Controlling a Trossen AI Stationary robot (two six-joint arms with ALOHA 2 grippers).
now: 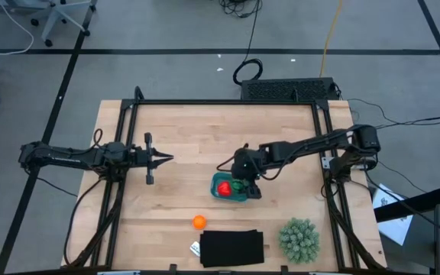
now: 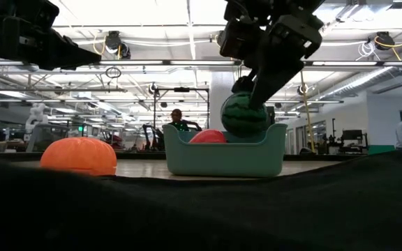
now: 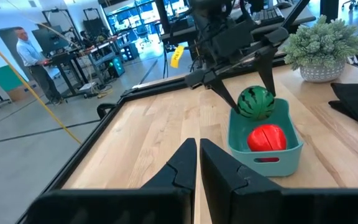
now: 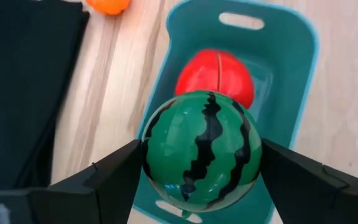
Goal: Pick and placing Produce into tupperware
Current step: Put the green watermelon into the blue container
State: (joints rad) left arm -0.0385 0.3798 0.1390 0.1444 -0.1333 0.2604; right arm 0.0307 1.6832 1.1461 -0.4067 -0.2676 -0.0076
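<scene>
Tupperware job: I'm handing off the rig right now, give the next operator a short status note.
Right gripper: shut on the green watermelon, held over the teal tupperware.
Left gripper: shut, idle over the table's left side.
Done: red fruit lies in the tupperware.
Left: release the watermelon into it, then fetch the orange fruit from the table beside the black mat.

Three toy produce pieces: one red [image 1: 223, 187], one orange round [image 1: 198, 221], one striped dark green round [image 4: 201, 151]. One teal plastic rectangular tupperware [image 1: 231, 198].
</scene>
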